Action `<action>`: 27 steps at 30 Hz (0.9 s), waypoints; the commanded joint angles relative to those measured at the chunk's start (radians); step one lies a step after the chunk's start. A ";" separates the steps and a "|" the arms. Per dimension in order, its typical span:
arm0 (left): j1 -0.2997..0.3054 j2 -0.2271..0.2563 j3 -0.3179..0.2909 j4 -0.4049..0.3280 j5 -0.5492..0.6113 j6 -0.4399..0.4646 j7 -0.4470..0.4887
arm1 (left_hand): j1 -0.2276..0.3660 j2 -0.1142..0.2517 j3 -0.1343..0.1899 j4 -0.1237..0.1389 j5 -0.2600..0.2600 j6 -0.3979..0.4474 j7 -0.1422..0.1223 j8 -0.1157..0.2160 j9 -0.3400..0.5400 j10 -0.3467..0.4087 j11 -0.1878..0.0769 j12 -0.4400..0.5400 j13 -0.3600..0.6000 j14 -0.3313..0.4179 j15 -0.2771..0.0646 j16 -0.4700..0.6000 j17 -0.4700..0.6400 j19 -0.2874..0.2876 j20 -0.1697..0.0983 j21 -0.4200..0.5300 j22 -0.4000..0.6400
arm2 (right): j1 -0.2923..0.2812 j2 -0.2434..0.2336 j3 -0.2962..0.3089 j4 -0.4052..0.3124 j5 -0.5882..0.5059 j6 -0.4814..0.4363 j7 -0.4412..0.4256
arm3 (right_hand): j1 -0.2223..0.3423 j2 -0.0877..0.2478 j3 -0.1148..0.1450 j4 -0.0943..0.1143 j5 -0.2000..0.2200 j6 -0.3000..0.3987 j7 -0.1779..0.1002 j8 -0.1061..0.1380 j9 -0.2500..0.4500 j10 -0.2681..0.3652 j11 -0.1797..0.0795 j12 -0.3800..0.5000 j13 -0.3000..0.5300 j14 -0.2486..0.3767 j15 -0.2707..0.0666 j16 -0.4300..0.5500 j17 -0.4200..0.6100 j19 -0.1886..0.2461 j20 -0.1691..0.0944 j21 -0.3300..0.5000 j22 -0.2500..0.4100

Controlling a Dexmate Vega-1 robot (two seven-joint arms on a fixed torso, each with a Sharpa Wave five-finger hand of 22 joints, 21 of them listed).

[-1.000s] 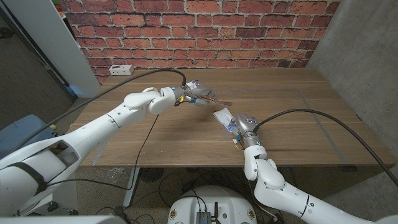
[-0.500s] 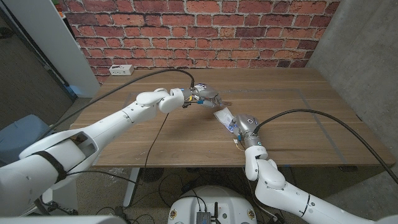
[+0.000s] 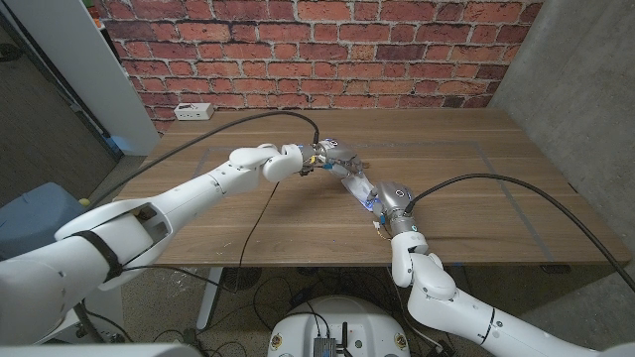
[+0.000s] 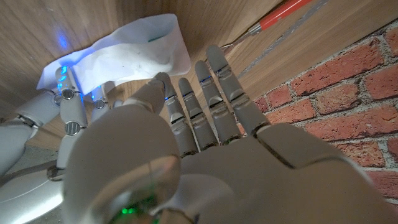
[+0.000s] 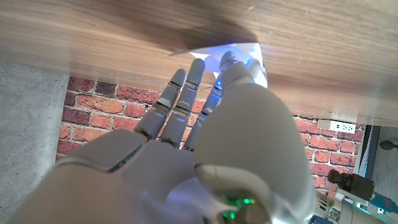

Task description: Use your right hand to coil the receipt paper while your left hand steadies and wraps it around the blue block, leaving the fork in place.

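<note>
Receipt paper (image 3: 355,184) lay mid-table betw. both hands. Left hand (image 3: 332,157) hovered at its far end, fingers apart, empty; right hand (image 3: 382,201) touched near end, grip unclear. Risk: paper could slip/crumple, or left hand nudge fork (image 4: 281,14) nearby.

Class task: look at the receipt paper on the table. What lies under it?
The receipt paper lies on the wooden table, partly under the right hand. Whatever it covers, including any blue block, cannot be seen.

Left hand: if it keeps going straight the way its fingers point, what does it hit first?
Most likely the white receipt paper: the left hand points its fingers at its far edge, away from the right hand. The red-handled fork lies off to the side. Depth unclear.
</note>
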 commanded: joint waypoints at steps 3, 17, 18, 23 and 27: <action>-0.036 -0.025 0.060 0.040 0.023 0.000 -0.021 | 0.014 -0.009 -0.013 0.003 0.008 0.001 -0.003 -0.009 0.001 0.022 0.007 0.010 0.007 0.022 -0.132 0.009 0.005 0.029 -0.054 0.014 0.002 | 0.000 0.003 0.005 0.003 0.015 -0.003 -0.019 | 0.005 -0.003 0.002 0.001 -0.002 0.001 0.002 -0.004 0.002 -0.004 0.002 -0.003 0.003 -0.001 -0.163 -0.003 0.003 0.000 -0.006 0.005 0.000; -0.044 -0.038 0.102 0.066 0.076 0.010 0.037 | 0.117 0.000 -0.004 -0.012 0.020 0.081 0.055 0.008 0.000 0.067 0.019 0.023 0.029 0.090 -0.148 0.015 0.000 0.068 -0.090 0.034 0.000 | 0.003 0.001 0.009 -0.006 0.034 -0.020 -0.011 | -0.030 -0.012 -0.005 0.016 -0.005 -0.081 -0.001 -0.026 0.005 -0.073 0.015 -0.038 -0.001 -0.025 -0.153 -0.057 -0.014 -0.002 0.005 0.011 -0.001; -0.043 -0.037 0.104 0.069 0.081 0.008 0.054 | 0.131 -0.001 -0.006 -0.012 0.019 0.098 0.062 0.011 0.000 0.072 0.025 0.025 0.032 0.098 -0.148 0.018 0.001 0.076 -0.095 0.039 0.000 | 0.001 0.001 0.011 -0.008 0.039 -0.022 -0.010 | -0.037 -0.012 -0.006 0.020 -0.005 -0.095 -0.004 -0.027 0.006 -0.081 0.014 -0.043 -0.003 -0.029 -0.152 -0.066 -0.018 -0.004 0.007 0.011 -0.002; -0.037 -0.027 0.120 0.062 0.137 0.012 0.140 | 0.208 -0.018 -0.047 -0.013 0.011 0.187 0.077 0.028 0.004 0.124 0.025 0.040 0.052 0.160 -0.152 0.055 0.024 0.097 -0.113 0.062 0.004 | 0.003 0.002 0.011 -0.016 0.049 -0.047 0.001 | -0.069 -0.027 -0.014 0.028 -0.005 -0.169 -0.022 -0.033 0.008 -0.133 0.020 -0.075 -0.012 -0.045 -0.148 -0.105 -0.038 -0.009 0.020 0.012 -0.003; -0.027 -0.010 0.135 0.031 0.207 0.053 0.193 | 0.225 -0.039 -0.080 -0.007 0.008 0.201 0.072 0.027 0.008 0.112 0.019 0.037 0.064 0.166 -0.149 0.068 0.037 0.091 -0.114 0.068 0.007 | 0.005 -0.002 0.010 -0.021 0.057 -0.056 0.005 | -0.094 -0.036 -0.020 0.035 -0.002 -0.217 -0.033 -0.035 0.004 -0.165 0.022 -0.094 -0.014 -0.051 -0.146 -0.125 -0.048 -0.015 0.028 0.012 -0.004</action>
